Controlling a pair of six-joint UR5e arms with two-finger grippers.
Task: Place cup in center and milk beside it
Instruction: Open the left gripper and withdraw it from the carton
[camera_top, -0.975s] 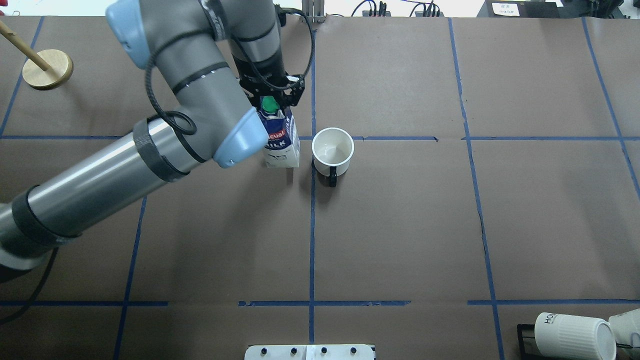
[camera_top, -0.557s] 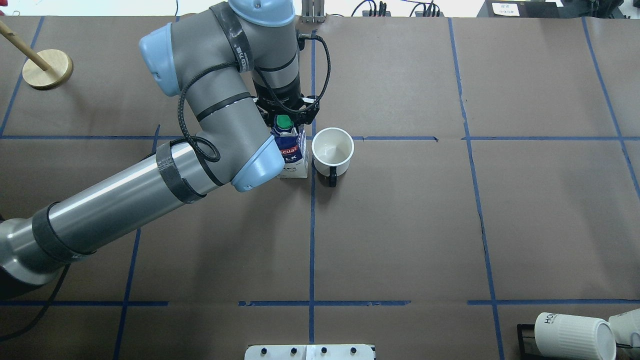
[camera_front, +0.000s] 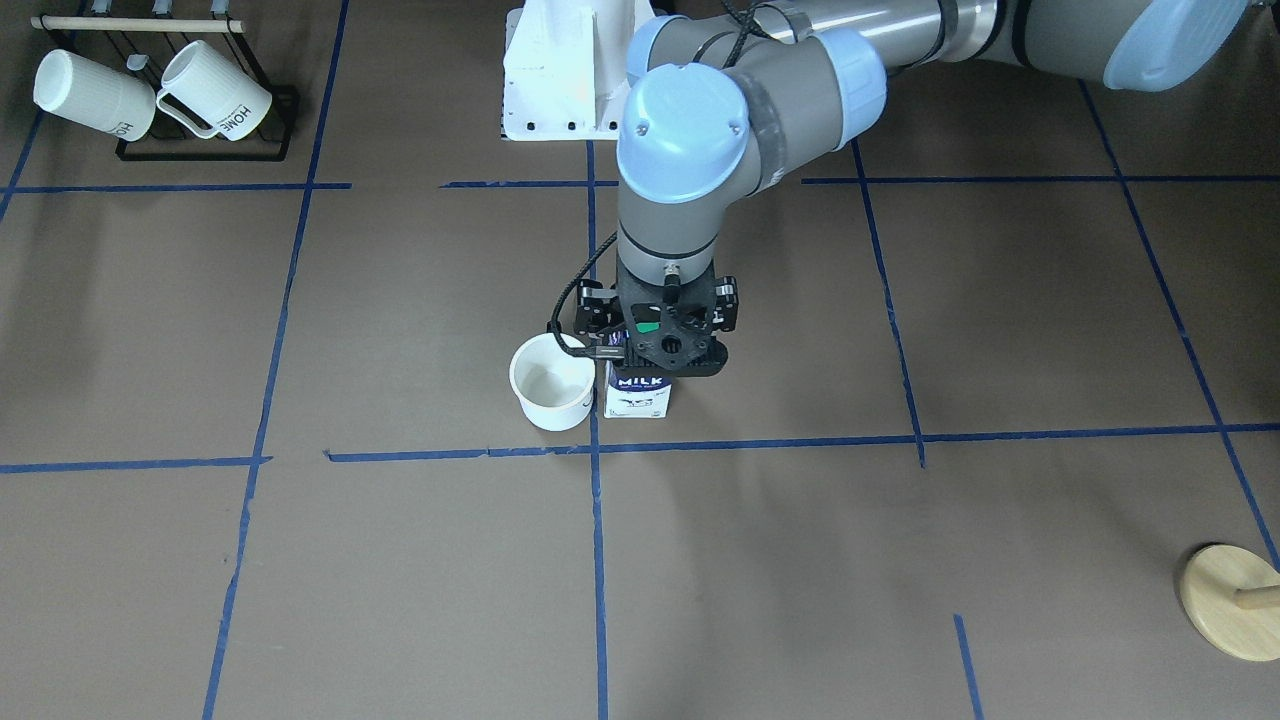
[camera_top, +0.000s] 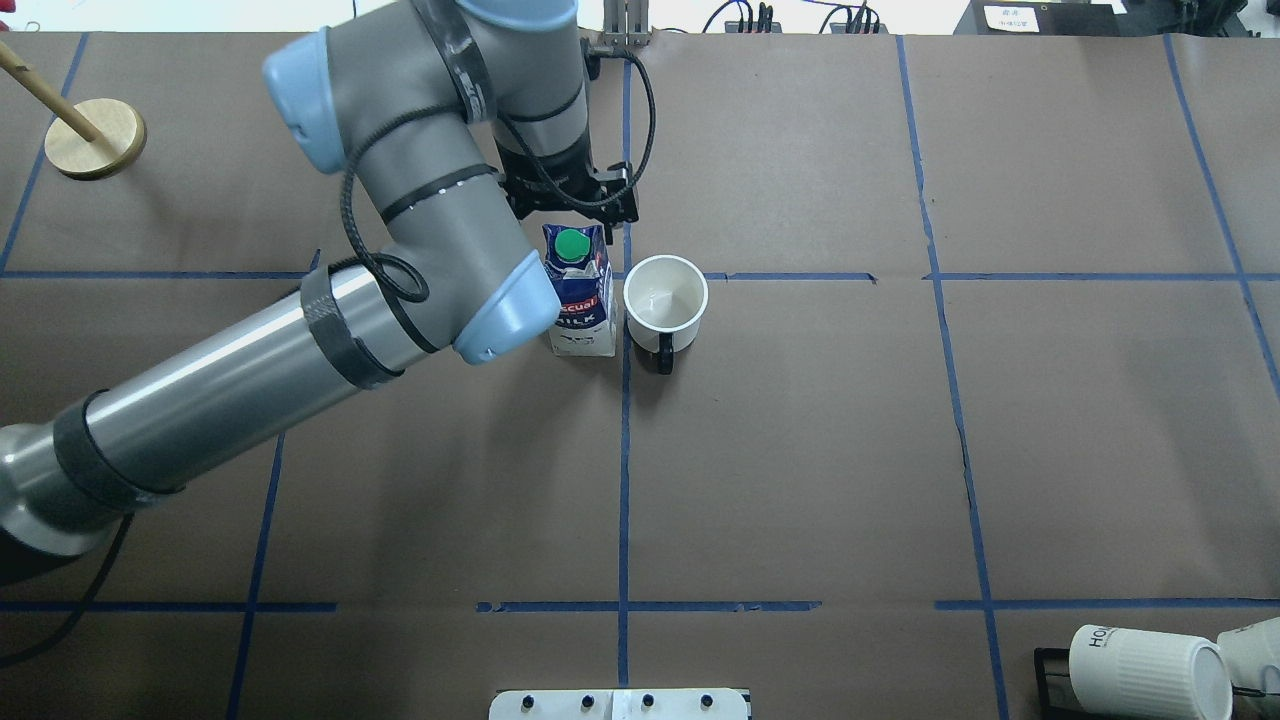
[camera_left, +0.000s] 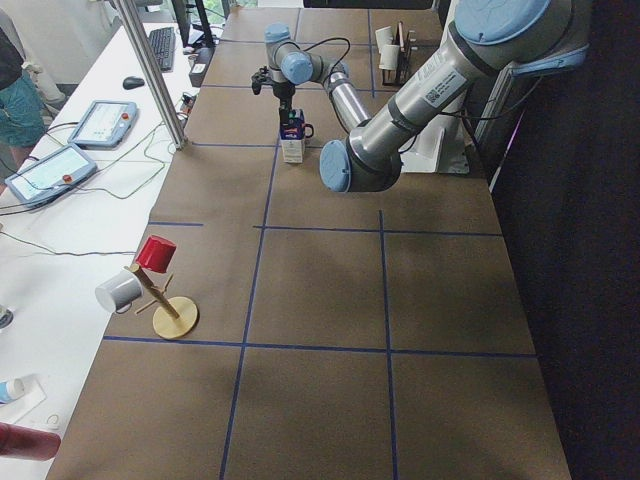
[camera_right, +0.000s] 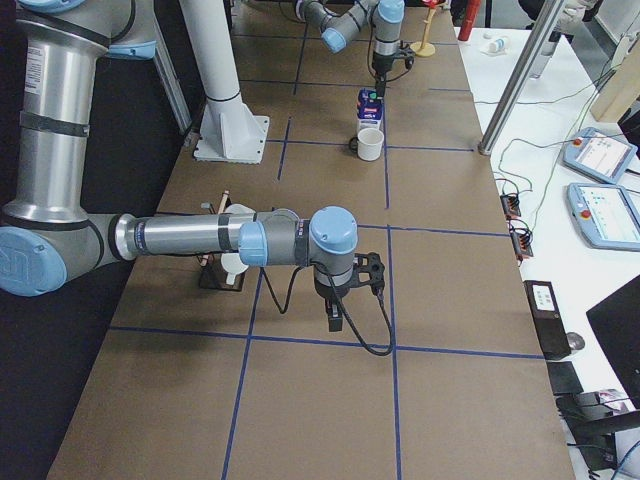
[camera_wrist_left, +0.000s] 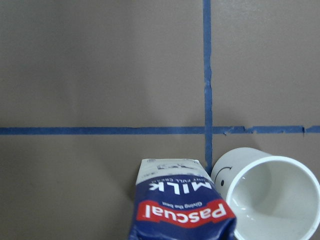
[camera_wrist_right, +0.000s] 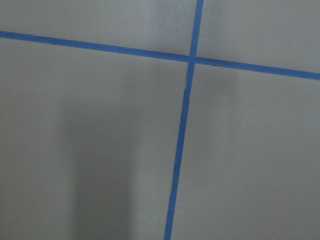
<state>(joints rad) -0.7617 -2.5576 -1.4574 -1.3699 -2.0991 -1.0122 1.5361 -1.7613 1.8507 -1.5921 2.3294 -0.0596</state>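
The cup (camera_top: 665, 295) is a white mug with a black handle, upright at the table's centre cross. Its smiley face shows in the left wrist view (camera_wrist_left: 225, 172). The milk (camera_top: 583, 300), a blue and white carton with a green cap, stands upright on the table close beside the cup, on the cup's left in the overhead view. It also shows in the front view (camera_front: 637, 395). My left gripper (camera_top: 572, 215) hangs just above the carton's top, open and empty. My right gripper (camera_right: 340, 310) hovers over bare table far from both; it is empty, but I cannot tell whether it is open or closed.
A black rack (camera_front: 200, 150) with two ribbed "HOME" mugs (camera_front: 215, 95) sits at the near right corner on the robot's side. A wooden mug stand (camera_top: 95, 138) stands at the far left. The white robot base (camera_front: 560, 70) is at the middle of the near edge.
My left gripper carried the milk to the right and set it down beside the cup. It has now let go and drawn up off the carton. The cup has not moved.
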